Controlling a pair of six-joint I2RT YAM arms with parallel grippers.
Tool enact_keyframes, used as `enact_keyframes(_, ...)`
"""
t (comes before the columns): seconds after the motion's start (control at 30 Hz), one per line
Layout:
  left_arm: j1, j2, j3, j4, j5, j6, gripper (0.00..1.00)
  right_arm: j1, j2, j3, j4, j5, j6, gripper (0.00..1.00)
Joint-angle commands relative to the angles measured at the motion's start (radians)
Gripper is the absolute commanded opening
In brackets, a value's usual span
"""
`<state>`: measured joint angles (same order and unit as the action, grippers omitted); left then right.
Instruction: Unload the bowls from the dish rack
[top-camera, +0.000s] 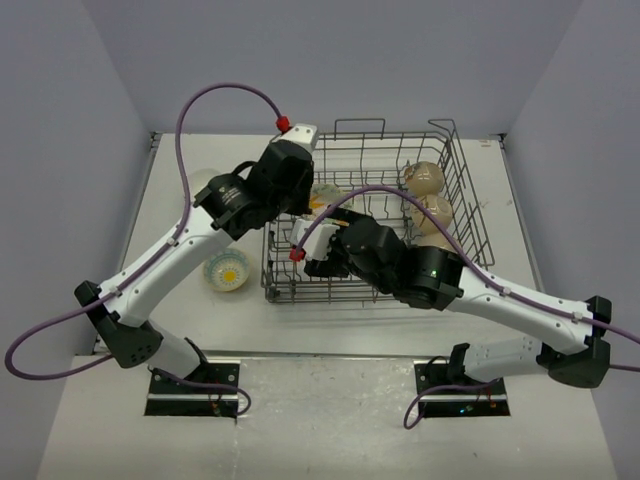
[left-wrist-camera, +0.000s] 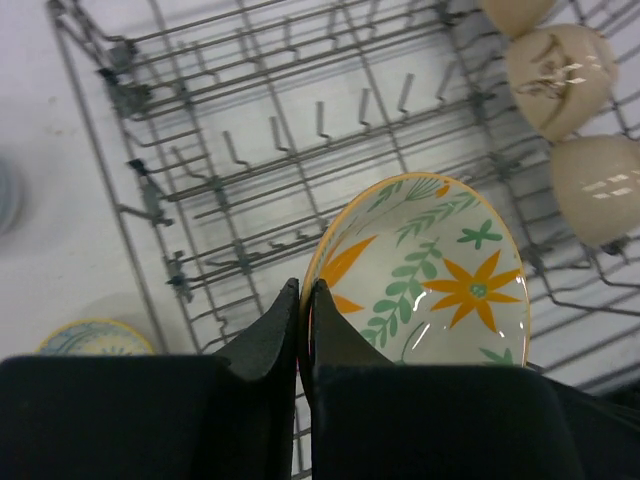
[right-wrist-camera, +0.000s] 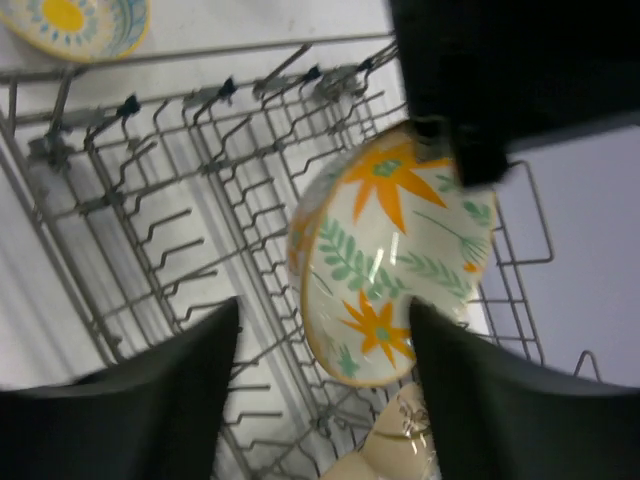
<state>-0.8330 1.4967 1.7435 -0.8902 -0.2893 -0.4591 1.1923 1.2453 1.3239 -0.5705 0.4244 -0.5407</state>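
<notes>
While on bowl (left-wrist-camera: 430, 270), L fingers (left-wrist-camera: 265, 335) (down-tilted)

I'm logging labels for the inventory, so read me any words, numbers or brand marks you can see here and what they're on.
No text can be read anywhere.
On the left arm's black joint housing, a small white mark: too small to read.
The floral bowl, tan bowls and dish rack: patterns or bare wire, no lettering.

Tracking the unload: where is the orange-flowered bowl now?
In the left wrist view, the orange-flowered bowl hangs over the dish rack, its rim pinched by the left gripper, near the beige bowls.
</notes>
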Motion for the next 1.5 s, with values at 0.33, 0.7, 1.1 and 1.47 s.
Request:
enact_keyframes(0.33, 0.537, -0.544, -0.545, 0.146, -0.206, -0.157, 0.0, -0.1, -0.242, -0.126, 0.225, 0.119, 0.234, 0.99)
enact_keyframes(0.7, 0.752, -0.744, -1.067, 0.515, 0.058, -0.323, 0.0, -0.126, -0.389, -0.265, 0.262, 0.039, 0.311, 0.99)
enact_keyframes(1.1, 0.775, -0.779, -1.249, 0.568, 0.073, -0.369, 0.0, -0.126, -0.386, -0.267, 0.261, 0.016, 0.298, 0.99)
enact_keyframes(1.47, 0.775, -0.872, -1.36, 0.638, 0.058, -0.385, 0.0, -0.126, -0.4, -0.272, 0.264, -0.03, 0.298, 0.99)
